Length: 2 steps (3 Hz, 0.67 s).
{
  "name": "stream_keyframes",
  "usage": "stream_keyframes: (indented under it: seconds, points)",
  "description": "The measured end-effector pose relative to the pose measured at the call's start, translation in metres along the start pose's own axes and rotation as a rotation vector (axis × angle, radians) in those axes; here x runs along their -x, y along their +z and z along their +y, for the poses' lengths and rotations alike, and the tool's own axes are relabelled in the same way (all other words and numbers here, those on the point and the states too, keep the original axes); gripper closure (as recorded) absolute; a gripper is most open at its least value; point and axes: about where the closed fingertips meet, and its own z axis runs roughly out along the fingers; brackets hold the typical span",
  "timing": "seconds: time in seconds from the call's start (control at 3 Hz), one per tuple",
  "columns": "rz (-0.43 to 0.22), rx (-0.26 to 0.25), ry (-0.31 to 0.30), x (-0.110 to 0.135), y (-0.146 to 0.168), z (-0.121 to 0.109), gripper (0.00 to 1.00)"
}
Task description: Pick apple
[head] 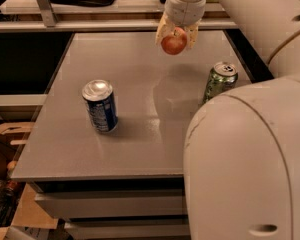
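The small red-orange apple (pixel 174 42) hangs in the air above the far part of the grey table (pixel 140 134). My gripper (pixel 176 36) is shut on the apple, one finger on each side of it, and holds it clear of the tabletop. A faint shadow of the apple lies on the table below it. My white arm reaches in from the upper right.
A blue soda can (pixel 100 106) stands upright left of the table's middle. A green soda can (pixel 220 81) stands upright at the right, partly behind my white arm (pixel 250 164). A shelf (pixel 90 9) with dark objects runs behind the table.
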Motion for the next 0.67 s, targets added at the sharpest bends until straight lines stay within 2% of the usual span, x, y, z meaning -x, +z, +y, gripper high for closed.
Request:
stream_keyframes:
  seconds: [0.67]
  points:
    - [-0.013,0.026,-0.048,0.0056,-0.0096,0.0083,1.0]
